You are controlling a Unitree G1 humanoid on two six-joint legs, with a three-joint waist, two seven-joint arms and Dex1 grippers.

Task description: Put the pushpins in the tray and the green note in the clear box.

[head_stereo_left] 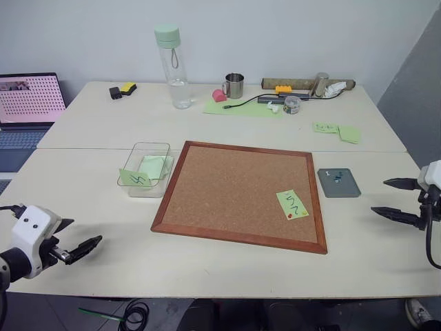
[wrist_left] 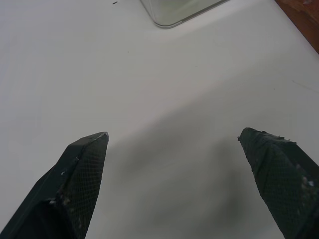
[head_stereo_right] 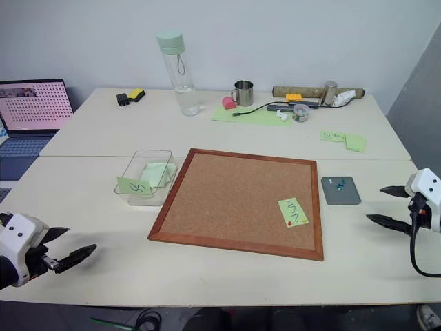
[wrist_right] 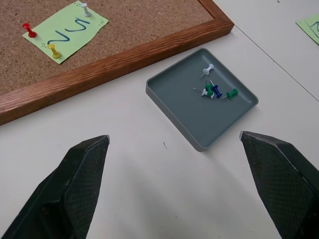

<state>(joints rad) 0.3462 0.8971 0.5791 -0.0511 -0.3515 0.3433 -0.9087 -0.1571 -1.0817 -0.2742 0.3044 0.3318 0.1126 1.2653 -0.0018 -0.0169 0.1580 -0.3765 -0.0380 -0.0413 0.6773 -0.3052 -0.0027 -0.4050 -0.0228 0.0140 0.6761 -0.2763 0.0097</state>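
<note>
Both grippers, left (head_stereo_left: 81, 247) and right (head_stereo_left: 394, 198), hang wide open and empty. Note (wrist_right: 66, 31) remains pinned; next, pull its three pushpins (wrist_right: 30, 30) for the tray (wrist_right: 202, 102).

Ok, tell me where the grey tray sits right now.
The grey tray sits on the table on the robot's right, just beyond the right edge of the cork board, with a few pushpins lying inside it.

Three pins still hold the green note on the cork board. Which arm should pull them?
Right. The right gripper hangs open beside the tray, near the green note; the left gripper sits well left of the cork board.
</note>
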